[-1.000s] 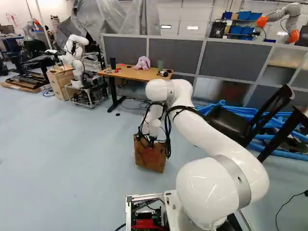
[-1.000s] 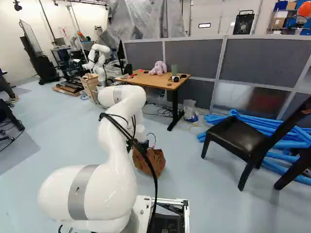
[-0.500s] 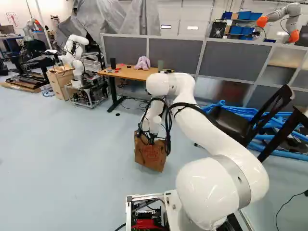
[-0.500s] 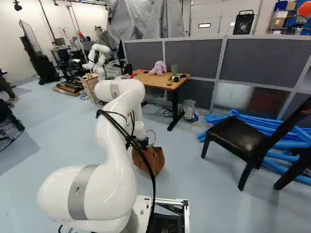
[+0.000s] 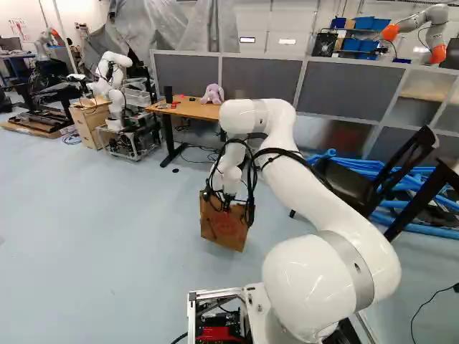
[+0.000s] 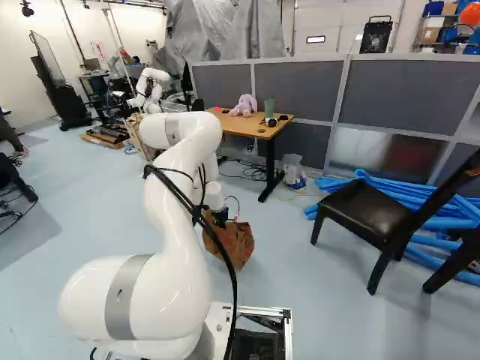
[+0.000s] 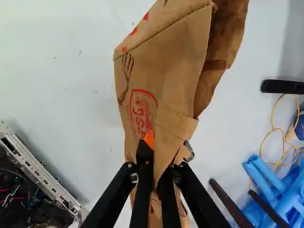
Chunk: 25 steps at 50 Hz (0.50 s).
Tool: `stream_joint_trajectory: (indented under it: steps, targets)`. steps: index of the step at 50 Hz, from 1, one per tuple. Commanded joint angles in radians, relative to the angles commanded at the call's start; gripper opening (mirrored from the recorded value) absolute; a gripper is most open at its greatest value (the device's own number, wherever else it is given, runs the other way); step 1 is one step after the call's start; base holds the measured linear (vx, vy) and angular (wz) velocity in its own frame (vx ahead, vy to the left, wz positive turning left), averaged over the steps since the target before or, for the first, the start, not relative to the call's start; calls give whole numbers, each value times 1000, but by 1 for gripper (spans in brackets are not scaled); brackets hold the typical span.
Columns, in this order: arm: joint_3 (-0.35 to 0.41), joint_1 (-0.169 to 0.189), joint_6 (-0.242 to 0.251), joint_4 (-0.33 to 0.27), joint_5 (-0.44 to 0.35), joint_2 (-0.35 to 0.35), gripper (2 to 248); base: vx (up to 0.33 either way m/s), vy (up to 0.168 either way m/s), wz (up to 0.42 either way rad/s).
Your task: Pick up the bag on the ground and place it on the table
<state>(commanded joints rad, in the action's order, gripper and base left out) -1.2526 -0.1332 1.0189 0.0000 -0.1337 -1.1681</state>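
Observation:
In the left base view my gripper [image 5: 228, 203] is at the top of the brown paper bag [image 5: 222, 228], which hangs upright below it. Whether the bag's bottom clears the floor is hard to tell. Seen from the wrist, the gripper [image 7: 166, 148] is shut on the bag's creased upper part, an orange pad against the paper; the printed side [image 7: 161, 71] spreads out ahead of the fingers. The wooden-topped table [image 6: 229, 122] stands farther off by the grey partition, bearing a pink plush toy [image 6: 244, 105], a green cup [image 6: 269, 108] and small dark items.
A black chair [image 6: 364, 214] and blue tubes [image 6: 442, 199] lie to the right of the bag. Another robot [image 5: 111, 79] stands left of the table beside a wooden crate [image 5: 87, 125]. A plastic bag [image 6: 293, 171] sits near the table leg.
My arm's elbow and wrist have risen. The brown bag has gone up slightly with the gripper, which stays shut on it. The base has not moved.

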Motion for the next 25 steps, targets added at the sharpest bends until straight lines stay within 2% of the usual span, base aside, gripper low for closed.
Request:
stream_joint_trajectory:
  steps: [25]
  targets:
    - [70,0,0,0,0,93,21,0,0,0]
